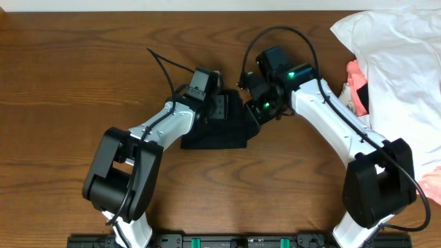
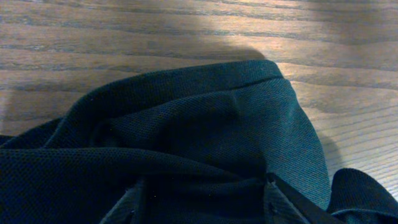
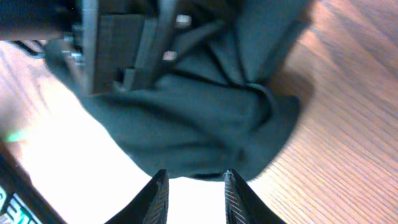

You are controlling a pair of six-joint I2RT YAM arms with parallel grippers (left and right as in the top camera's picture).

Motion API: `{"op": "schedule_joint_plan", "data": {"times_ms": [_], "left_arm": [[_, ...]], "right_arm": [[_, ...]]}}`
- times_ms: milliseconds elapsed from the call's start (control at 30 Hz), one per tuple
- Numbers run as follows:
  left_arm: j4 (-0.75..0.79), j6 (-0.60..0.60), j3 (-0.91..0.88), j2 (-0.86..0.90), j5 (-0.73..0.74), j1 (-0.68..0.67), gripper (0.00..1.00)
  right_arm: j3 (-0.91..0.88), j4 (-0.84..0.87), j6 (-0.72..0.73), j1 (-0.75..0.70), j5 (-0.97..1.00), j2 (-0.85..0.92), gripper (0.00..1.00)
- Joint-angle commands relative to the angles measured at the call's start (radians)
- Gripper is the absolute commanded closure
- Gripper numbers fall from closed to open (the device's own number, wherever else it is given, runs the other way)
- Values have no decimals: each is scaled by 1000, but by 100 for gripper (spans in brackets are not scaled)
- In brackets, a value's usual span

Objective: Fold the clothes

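Nearest, the black garment (image 1: pixel 217 134) lies bundled mid-table, and both arms reach over it. The left gripper (image 2: pixel 205 202) presses on its far-left corner, fingers spread, with cloth bunched between them. The right gripper (image 3: pixel 194 183) hovers above its right edge, fingers narrowly apart. The arms hide the layers beneath.
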Motion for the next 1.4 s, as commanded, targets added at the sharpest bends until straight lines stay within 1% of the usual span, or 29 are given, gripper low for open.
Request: {"op": "schedule_joint_plan", "data": {"times_ms": [0,200,500,667,800,967,1100,1367], "left_arm": [[-20,6,-17,63,-27,7,39],[-27,6,-17,63,-27,9,39],[-28,6,-17,63,-27,37,39],[-28,6,-17,63,-27,53,39],[-27,6,-17,63,-27,65,39],[-27,6,-17,63,-27,74,39],[-27,6,-17,63,-27,74,39],[-37,6,-17,63,-23,74,39]], "right_arm": [[-2,13,-23,55,-40,15,72],[-13,73,-2,113,-35,15,72],[-101,178,11,121,-32,15,73],[-175,258,27,123,-33,15,73],[-258,357,65,124,-33,15,73],[-364,460,134,132,-54,15,70],[-408,473,161,140,-74,15,68],[-409,516,164,140,-74,15,67]]}}
